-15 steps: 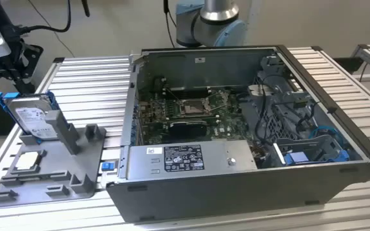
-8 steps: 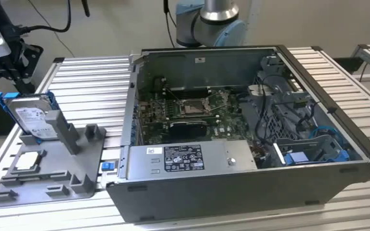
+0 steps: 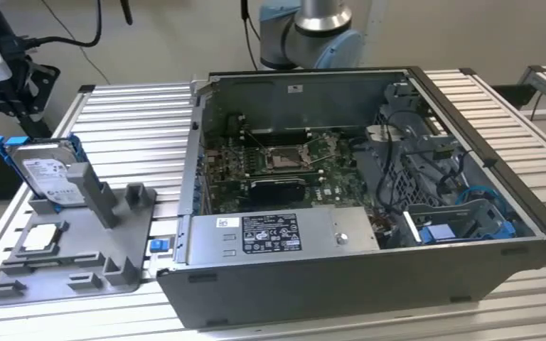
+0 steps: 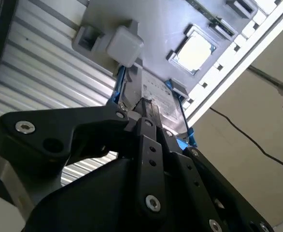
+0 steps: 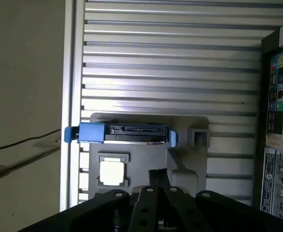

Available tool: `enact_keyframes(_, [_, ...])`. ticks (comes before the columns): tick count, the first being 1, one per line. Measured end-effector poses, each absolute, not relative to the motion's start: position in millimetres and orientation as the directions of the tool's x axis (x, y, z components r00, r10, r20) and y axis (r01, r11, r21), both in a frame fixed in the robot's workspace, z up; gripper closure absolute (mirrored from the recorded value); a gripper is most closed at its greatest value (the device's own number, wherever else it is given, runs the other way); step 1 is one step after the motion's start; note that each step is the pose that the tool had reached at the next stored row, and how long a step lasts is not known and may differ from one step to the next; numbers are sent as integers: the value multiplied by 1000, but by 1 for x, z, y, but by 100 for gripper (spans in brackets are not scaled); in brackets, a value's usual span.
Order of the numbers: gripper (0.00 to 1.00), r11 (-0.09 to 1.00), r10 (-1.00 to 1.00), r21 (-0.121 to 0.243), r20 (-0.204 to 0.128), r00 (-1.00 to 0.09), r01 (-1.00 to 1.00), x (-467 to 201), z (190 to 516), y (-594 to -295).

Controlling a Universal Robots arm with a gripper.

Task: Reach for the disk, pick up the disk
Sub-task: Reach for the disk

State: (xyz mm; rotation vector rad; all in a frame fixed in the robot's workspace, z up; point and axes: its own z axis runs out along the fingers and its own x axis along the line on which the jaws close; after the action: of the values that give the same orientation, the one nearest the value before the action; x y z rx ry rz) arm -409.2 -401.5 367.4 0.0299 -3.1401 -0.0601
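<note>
The disk (image 3: 43,172) is a silver hard drive in a blue bracket, standing on edge in a slot of the grey holder (image 3: 74,249) at the exterior view's left. My black gripper (image 3: 31,117) hangs just above and behind it, apart from it. In the first wrist view the disk (image 5: 124,133) shows edge-on beyond my gripper (image 5: 158,176), whose fingers sit together with nothing between them. In the second wrist view my gripper (image 4: 148,107) points at the disk (image 4: 157,94).
A small square processor chip (image 3: 43,238) lies on the holder near the disk. An open computer case (image 3: 349,284) with a grey box (image 3: 273,233) bearing a sticker stands to the exterior view's right. All rest on a ribbed aluminium table (image 3: 131,128).
</note>
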Motion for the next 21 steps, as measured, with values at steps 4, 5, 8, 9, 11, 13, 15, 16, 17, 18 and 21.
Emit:
enact_keyframes(4, [100, 999, -19, 38, 0, -1000, -19, -422, 366, -390])
enact_keyframes(5, [100, 999, -19, 38, 0, -1000, -19, -425, 365, -387])
enact_keyframes(8, [100, 999, -19, 38, 1, -1000, -19, -432, 364, -378])
enact_keyframes(9, [100, 999, -19, 38, 0, -1000, -19, -434, 363, -375])
enact_keyframes(11, [100, 999, -19, 38, 0, -1000, -19, -437, 362, -371])
enact_keyframes(13, [100, 999, -20, 38, 1, -1000, -20, -439, 361, -370])
enact_keyframes(15, [100, 999, -24, 38, 1, -1000, -24, -441, 360, -370])
enact_keyframes(16, [100, 999, -26, 38, 1, -1000, -26, -443, 360, -370])
enact_keyframes(17, [100, 999, -28, 38, 1, -1000, -28, -444, 360, -370])
enact_keyframes(18, [100, 999, -30, 38, 1, -1000, -30, -446, 359, -370])
enact_keyframes(21, [100, 999, -39, 38, 1, -999, -39, -449, 359, -371])
